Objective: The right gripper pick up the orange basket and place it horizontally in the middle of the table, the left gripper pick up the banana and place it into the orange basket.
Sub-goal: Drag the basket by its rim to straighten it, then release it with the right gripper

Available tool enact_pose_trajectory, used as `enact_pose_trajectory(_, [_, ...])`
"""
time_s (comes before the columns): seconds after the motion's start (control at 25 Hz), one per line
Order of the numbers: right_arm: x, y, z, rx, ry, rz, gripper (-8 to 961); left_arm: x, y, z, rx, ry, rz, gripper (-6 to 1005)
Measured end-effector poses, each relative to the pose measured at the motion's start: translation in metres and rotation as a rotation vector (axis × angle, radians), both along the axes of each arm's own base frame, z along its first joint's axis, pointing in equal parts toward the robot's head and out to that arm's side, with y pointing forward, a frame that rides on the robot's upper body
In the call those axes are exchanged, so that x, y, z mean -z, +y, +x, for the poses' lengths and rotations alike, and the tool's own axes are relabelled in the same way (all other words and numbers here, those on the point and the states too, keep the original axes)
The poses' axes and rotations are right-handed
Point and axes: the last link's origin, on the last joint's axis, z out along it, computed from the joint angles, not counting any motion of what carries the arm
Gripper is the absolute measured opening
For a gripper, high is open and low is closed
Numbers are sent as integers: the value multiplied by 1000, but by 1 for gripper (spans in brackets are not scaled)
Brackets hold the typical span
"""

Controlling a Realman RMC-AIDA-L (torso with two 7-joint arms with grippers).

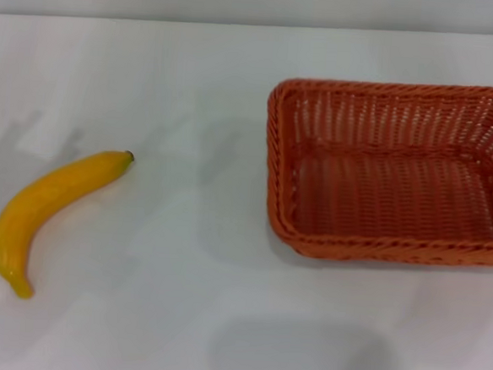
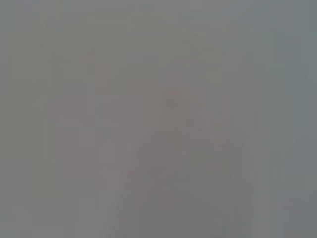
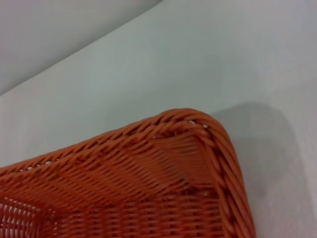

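Neither gripper shows in any view, so I cannot tell how either stands or whether the right has hold of anything. The right wrist camera looks down close on a rounded corner of the orange basket [image 3: 148, 183], which suggests the right arm is close by its rim (the left wrist view shows only blank grey). From the head view the orange basket [image 1: 391, 174] sits on the desk [image 1: 195, 71] toward the right side, its right end cut off by the frame edge, empty. The banana [image 1: 50, 205] lies well apart on the left, untouched. I judge the first step is in hand: moving the basket. Next calls for carrying the basket leftward to the desk's middle.
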Motion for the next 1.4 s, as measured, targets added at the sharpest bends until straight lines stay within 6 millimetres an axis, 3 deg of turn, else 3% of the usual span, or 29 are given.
enact_pose_trajectory(0.64, [2,3,-1,-26,-76,-93,270,-2,5,4,14,3,5,731])
enact_pose_trajectory(0.84, [-5,3,-3,-32,-72,-94,512,-3,6,4,15,3,7,730])
enact_pose_trajectory(1.08, [-14,4,-11,-57,-78,-89,717,-6,6,3,17,5,8,729])
enact_pose_trajectory(1.32, [-33,5,-14,-78,-92,-45,852,-7,6,2,17,-1,1,728])
enact_pose_trajectory(1.4, [-41,4,-14,-85,-90,-26,852,-8,5,2,17,-5,-1,727])
